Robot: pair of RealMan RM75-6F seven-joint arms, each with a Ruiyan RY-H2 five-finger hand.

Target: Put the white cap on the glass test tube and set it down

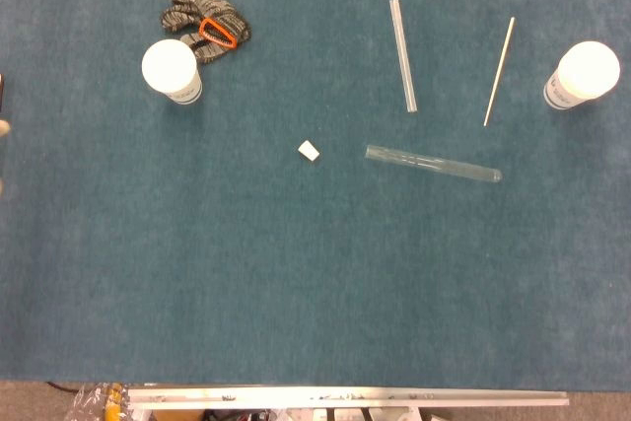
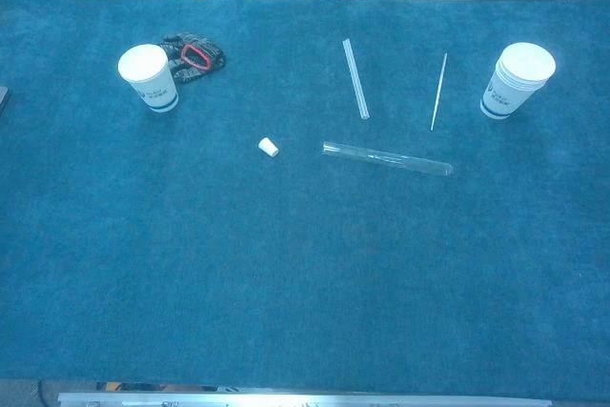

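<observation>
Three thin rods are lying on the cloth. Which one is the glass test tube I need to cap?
The glass test tube lies crosswise, nearest the white cap. It is the widest; the clear straw and wooden stick lie farther back, pointing away.

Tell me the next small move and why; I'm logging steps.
Probably bring a hand in over the cap: it lies loose on the table, apart from the tube, which lies flat, and nothing is held yet.
</observation>
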